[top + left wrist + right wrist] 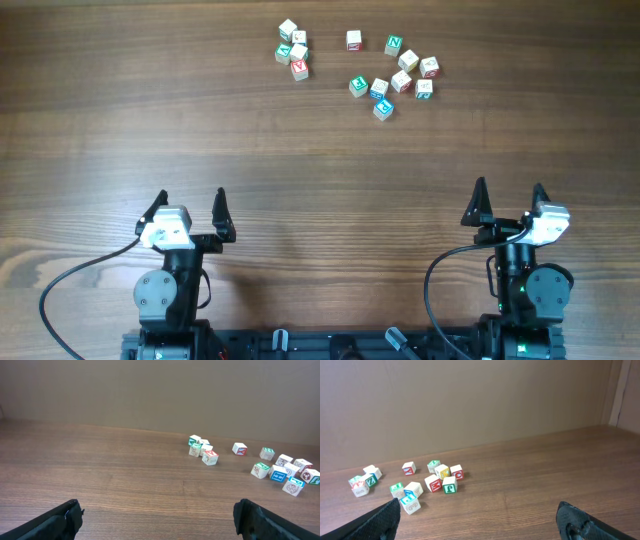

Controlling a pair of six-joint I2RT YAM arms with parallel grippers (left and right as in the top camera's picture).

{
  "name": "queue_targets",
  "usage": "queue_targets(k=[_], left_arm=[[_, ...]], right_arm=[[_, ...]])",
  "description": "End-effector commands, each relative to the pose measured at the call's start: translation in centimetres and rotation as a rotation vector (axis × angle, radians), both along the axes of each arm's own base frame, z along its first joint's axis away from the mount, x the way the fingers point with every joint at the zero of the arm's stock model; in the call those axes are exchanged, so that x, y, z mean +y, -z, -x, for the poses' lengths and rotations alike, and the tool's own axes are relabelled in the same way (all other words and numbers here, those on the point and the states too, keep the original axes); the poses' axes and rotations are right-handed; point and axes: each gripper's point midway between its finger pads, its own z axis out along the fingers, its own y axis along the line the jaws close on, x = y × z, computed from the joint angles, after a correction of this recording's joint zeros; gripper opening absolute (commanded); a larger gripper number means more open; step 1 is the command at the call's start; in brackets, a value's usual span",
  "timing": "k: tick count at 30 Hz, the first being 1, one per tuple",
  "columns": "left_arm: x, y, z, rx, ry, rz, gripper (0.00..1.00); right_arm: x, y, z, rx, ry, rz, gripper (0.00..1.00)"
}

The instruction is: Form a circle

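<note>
Gaping wide: left hand (191, 195), right hand (509, 186), both empty | cube clump (293, 50) well apart | loose cube (393, 44) reads green N

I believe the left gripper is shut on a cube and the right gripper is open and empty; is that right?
Not quite: the left wrist view shows the left gripper open and empty, the cubes all lying far ahead on the table. The right gripper is indeed open and empty.
</note>
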Motion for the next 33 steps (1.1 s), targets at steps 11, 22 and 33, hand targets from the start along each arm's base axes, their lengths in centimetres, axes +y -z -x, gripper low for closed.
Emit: queue_targets(k=[11,22,33], left_arm=[[-0.1,0.1,0.0,-0.002,0.007,0.014,1.00],[-5.4,-6.4,1.7,-0.049,0.324,0.032,1.00],[-6.6,-17.2,-4.3,0.233,0.385,0.092,1.00]], right_arm=[[-0.2,-0.1,0.0,-0.002,0.013,0.018,1.00],[-0.2,-0.1,0.0,-0.002,0.012,0.018,1.00],[-0.2,-0.1,0.0,-0.002,0.012,0.018,1.00]])
